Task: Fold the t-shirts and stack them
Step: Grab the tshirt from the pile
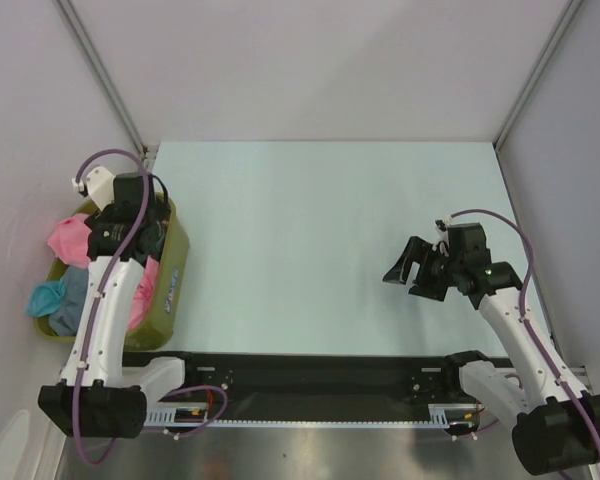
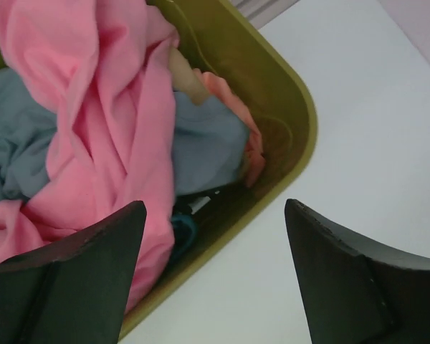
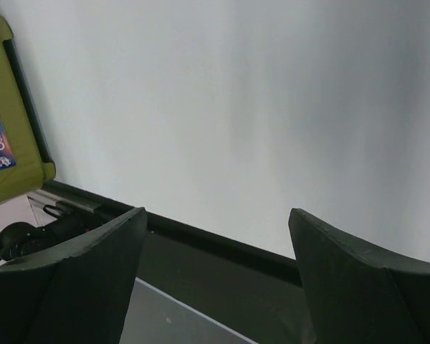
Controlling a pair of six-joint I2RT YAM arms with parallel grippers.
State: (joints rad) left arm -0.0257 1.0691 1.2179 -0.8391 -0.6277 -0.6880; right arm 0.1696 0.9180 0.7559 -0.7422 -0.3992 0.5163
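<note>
Middle of table: bare surface is left open between the olive-green bin and the right gripper; wide passage is offered.
Left side: blocked by the olive-green bin, its rim raised above the table.
Bin interior: packed with crumpled t-shirts; the left gripper is hung over it, jaws spread.
Right side: taken up by the right gripper, jaws spread, above the table.
Near edge: closed by the black rail and arm bases.
Far corners: bounded by frame posts.

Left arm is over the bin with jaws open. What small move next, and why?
Probably lower the left gripper onto the pink shirt and close: its jaws stand open above the bin, the pink shirt lies on top of the pile, and nothing is held yet.
</note>
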